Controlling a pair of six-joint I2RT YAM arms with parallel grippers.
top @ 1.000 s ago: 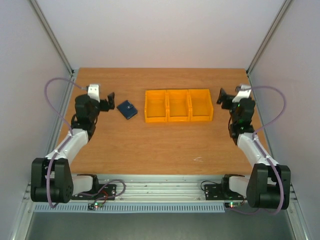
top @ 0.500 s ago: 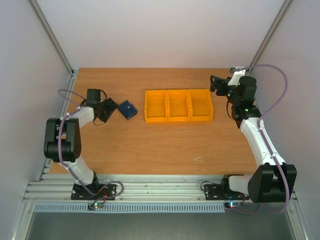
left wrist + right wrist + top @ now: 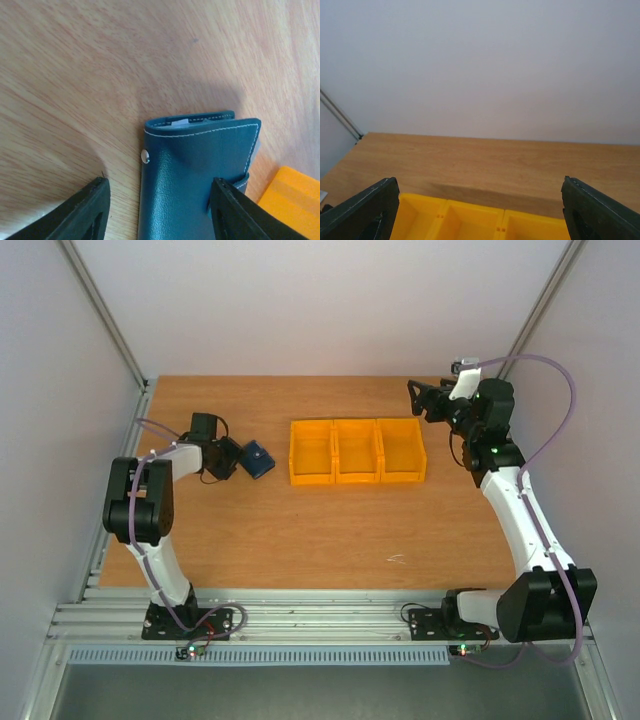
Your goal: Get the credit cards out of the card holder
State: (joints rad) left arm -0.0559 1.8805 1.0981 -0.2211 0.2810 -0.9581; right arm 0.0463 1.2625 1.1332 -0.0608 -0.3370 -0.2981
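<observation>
While the card holder [image 3: 195, 175] lies folded shut — left fingers [image 3: 80, 212] wide over it | right fingers [image 3: 360, 210] wide above bins [image 3: 470, 222]

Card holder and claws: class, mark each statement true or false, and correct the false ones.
1. The card holder is folded shut. True.
2. The left claw is clamped shut on it. False: the claw is open, with one finger on either side of the holder.
3. The card holder lies inside one of the orange bins. False: it lies on the table, to the left of the bins.
4. The right claw is open. True.
</observation>
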